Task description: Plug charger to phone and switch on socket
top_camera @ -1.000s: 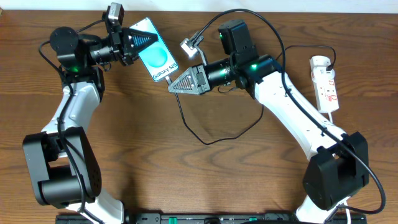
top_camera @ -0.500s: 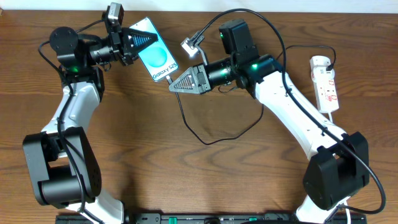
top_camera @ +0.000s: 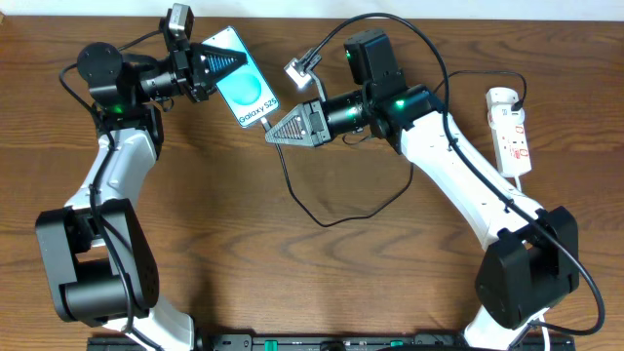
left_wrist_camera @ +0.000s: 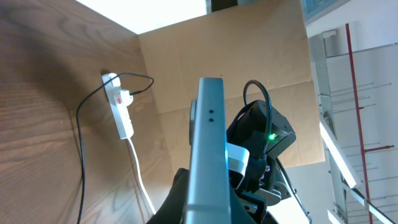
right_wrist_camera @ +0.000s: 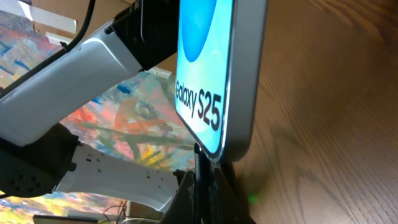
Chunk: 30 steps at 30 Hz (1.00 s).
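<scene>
nothing's budged | left hand (top_camera: 232, 64) clamps blue-screen phone (top_camera: 252, 96) | right hand (top_camera: 271, 135) pinches thin black charger cable (top_camera: 327, 224), tip at phone's end | white strip socket (top_camera: 511, 132) untouched

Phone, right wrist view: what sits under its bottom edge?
A dark narrow piece, seemingly the charger tip in the right gripper, meets the phone there. Where they join is covered, so seating cannot be judged.

I'm looking straight down from overhead at the surface (top_camera: 244, 273); both wrist cameras are facing the phone (right_wrist_camera: 211, 68) closely, from opposite sides.
</scene>
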Tool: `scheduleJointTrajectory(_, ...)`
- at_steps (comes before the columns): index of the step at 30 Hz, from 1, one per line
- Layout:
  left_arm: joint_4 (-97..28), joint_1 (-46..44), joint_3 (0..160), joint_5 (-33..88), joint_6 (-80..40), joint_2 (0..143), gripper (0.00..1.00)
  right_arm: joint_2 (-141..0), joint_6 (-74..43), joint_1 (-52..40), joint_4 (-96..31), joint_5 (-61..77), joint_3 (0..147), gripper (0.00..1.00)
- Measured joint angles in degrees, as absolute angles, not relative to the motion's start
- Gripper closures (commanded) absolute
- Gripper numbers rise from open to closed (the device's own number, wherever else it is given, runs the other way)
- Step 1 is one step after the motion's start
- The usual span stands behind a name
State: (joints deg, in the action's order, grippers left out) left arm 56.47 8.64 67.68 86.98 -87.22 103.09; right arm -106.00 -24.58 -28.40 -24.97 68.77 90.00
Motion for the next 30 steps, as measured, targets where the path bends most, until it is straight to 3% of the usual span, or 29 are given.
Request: scheduleJointTrajectory(30,57.08,8.99,67.68,85.58,-87.7,103.09,0.93,-106.0,-29.65,-28.4,-21.47,68.62,89.95,0.99)
